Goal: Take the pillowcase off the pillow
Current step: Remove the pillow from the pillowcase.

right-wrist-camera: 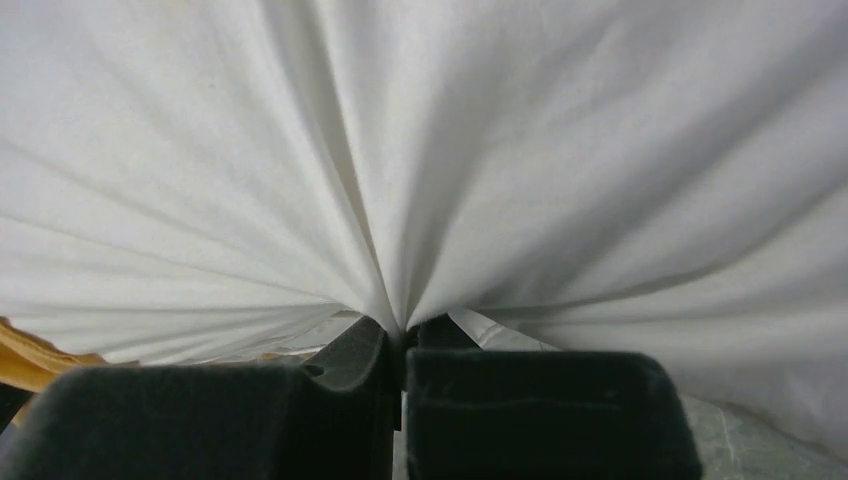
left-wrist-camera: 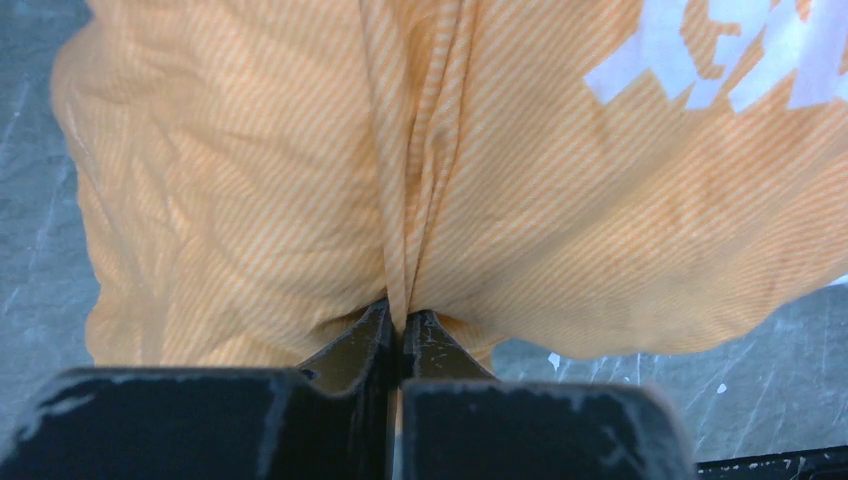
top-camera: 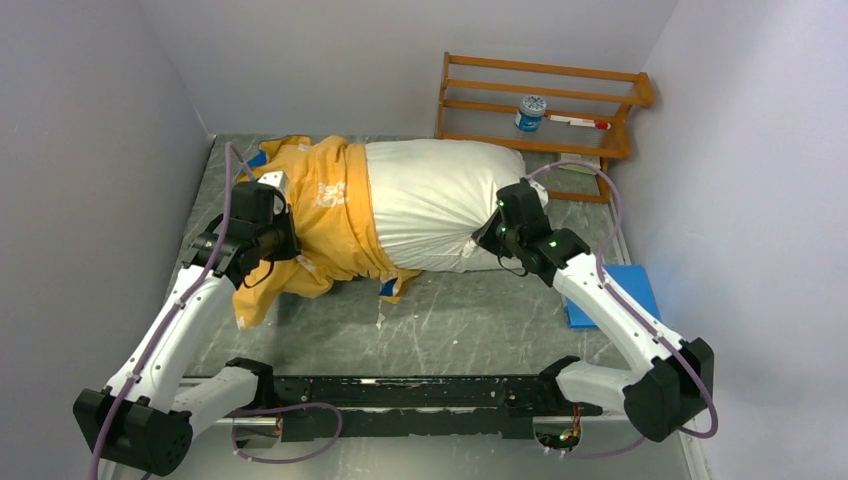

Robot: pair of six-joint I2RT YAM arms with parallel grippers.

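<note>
Table: grey stone-patterned tabletop (top-camera: 470,320); both arms reach in from the near edge.
Pillow: large plump white fabric pillow (top-camera: 435,200), lying lengthwise across the far half of the table. Its right-hand part is bare.
Pillowcase: soft yellow-orange fabric pillowcase with white lettering (top-camera: 325,210), bunched over the pillow's left end. Its open edge is gathered in a wrinkled band across the pillow. Slack cloth spills onto the table toward the near left. Small bits of blue show at the far left corner and at the near edge.
Left gripper: the left gripper (left-wrist-camera: 403,325) is clenched on a pleat of the pillowcase. Orange striped cloth fans out from between the closed fingers.
Right gripper: the right gripper (right-wrist-camera: 405,335) is pinched tight on a fold of the pillow's white fabric at its near right side. Creases radiate from the grip.
Background: an orange wooden rack (top-camera: 545,145) stands at the far right. It holds a small blue-and-white jar (top-camera: 531,112) and a white marker with a red tip (top-camera: 578,122).
Side item: a flat blue rectangular pad (top-camera: 625,285) lies on the table at the right, partly under the right arm, apart from the pillow.
</note>
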